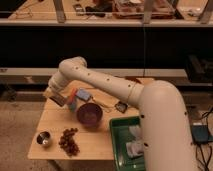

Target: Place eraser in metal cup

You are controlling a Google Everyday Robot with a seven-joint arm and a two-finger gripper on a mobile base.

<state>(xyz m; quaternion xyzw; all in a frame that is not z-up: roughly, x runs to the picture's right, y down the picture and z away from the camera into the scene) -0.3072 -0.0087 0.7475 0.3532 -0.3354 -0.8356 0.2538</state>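
Gripper [55,96] is over the far-left part of the table [52,122]. Its jaws are clamped tight on the eraser [60,101], which hangs tilted from it. Metal cup [44,140] is well apart from the gripper, toward the near edge and slightly frame-left of it. We judge the carry to the cup isn't done yet.

Risks as we see them:
- The eraser is flat and looks about as wide as the cup mouth. If released tilted or off-centre, it could bridge the rim or tip the cup.
- The cup is small, probably light, and near the table edge. A nudge on the way down could shove it off.
- Grape bunch [69,141] lies just beside the cup. Overshooting that way drops the eraser onto it.
- Blue-grey block [80,95] sits just frame-right of the gripper. A swing that way clips it.

Count: one eraser, one metal cup, one purple bowl [90,114], one blue-grey block, one grape bunch, one green tray [116,145], one small dark item [121,106] past the bowl. We can't count the pale things in the tray.
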